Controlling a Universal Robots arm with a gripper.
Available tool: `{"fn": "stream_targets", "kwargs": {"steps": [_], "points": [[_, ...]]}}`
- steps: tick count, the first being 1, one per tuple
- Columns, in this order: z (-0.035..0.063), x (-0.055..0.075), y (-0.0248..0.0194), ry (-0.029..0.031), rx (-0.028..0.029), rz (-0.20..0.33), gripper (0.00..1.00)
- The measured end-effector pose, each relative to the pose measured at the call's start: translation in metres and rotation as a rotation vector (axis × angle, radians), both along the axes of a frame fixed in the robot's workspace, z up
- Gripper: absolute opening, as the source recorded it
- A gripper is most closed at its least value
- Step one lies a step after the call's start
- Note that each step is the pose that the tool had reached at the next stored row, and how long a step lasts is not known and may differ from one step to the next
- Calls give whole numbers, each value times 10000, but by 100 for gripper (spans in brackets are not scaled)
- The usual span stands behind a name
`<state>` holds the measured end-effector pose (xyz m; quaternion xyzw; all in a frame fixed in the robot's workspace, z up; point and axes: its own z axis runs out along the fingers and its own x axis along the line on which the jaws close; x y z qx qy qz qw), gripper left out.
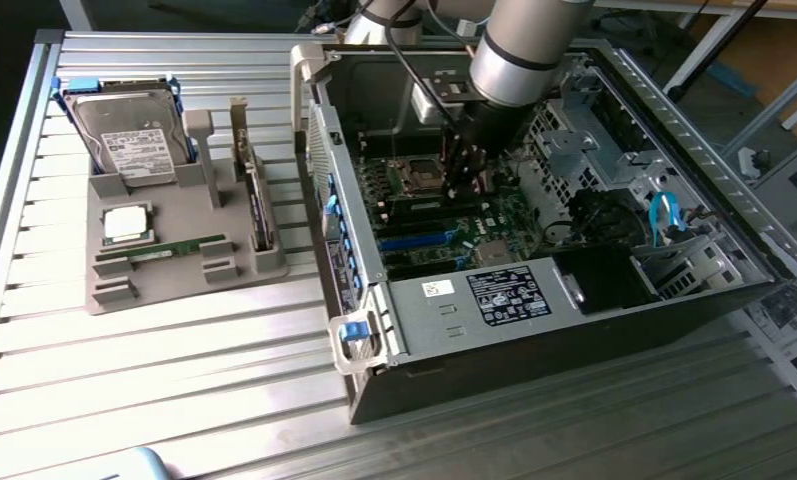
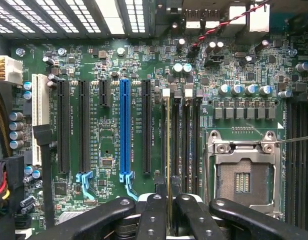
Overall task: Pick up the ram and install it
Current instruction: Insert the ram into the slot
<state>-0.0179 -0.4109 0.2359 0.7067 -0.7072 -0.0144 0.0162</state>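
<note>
Green ram (image 2: 168,140), edge-on with its faces hidden, is pinched in the narrow gripper (image 2: 168,192) over the memory slots (image 2: 187,140); whether it is seated is unclear.

CPU socket (image 2: 242,172) sits just beside the gripper (image 2: 169,200), with 1 blue slot (image 2: 125,125) near on its other side. Well apart from it, outside the case (image 1: 532,355), a tray (image 1: 171,290) holds 1 hard drive (image 1: 129,140) and 1 CPU (image 1: 126,222).
</note>
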Motion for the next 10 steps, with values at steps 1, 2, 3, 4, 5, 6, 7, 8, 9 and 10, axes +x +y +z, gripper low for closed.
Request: {"fn": "stream_targets", "kwargs": {"steps": [1, 2, 3, 4, 5, 6, 7, 8, 9, 10], "points": [[-3, 0, 0, 0, 0, 0, 13], [-8, 0, 0, 0, 1, 0, 13], [-11, 0, 0, 0, 0, 0, 13], [-13, 0, 0, 0, -1, 0, 13], [-15, 0, 0, 0, 0, 0, 13], [-17, 0, 0, 0, 0, 0, 13], [-25, 0, 0, 0, 0, 0, 13], [-32, 1, 0, 0, 0, 0, 13], [-33, 2, 0, 0, -1, 4, 13], [-34, 2, 0, 0, 0, 9, 13]]}}
